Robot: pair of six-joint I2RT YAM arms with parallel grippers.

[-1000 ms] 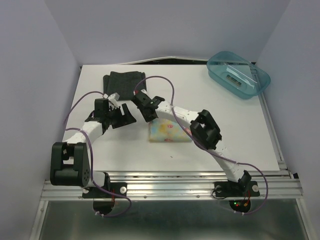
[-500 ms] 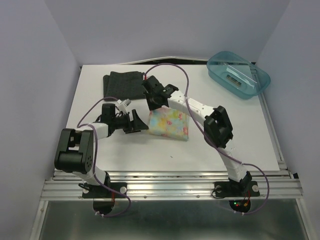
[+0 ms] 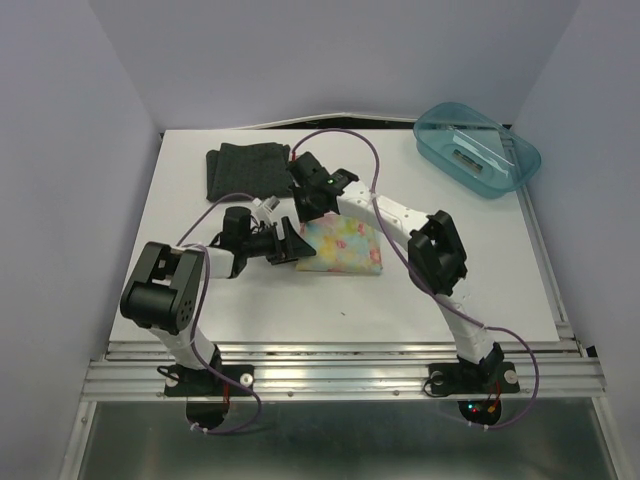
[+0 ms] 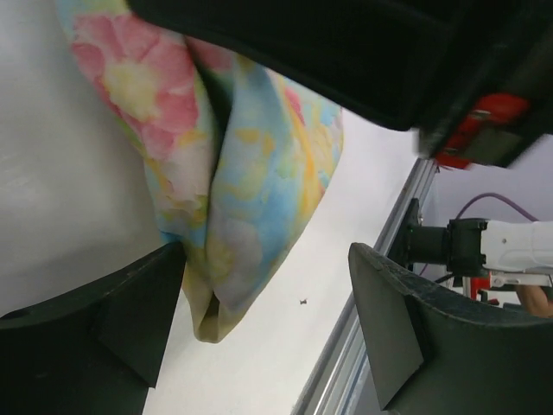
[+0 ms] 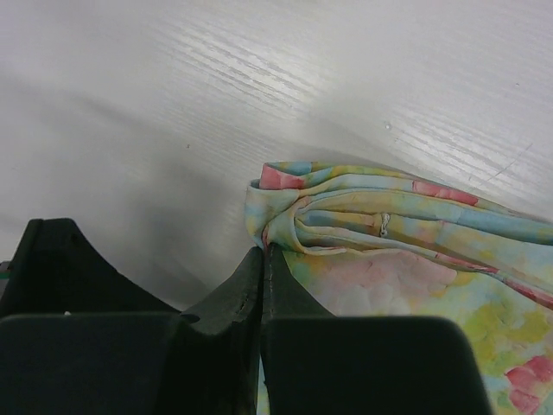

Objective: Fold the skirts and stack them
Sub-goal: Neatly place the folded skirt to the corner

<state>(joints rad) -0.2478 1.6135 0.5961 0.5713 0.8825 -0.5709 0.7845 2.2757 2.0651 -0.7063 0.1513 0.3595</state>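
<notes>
Left fingers [image 4: 112,320], now astride floral skirt [image 4: 251,173]

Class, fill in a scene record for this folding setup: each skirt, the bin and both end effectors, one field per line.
dark skirt: folded flat, far left, nothing touching it
floral skirt: loosely folded at centre, apart from the dark skirt
teal bin: far right corner
left end effector: open, fingers either side of the floral skirt's left edge
right end effector: shut, seemingly pinching the floral skirt's far-left corner
stacked: not yet
</notes>
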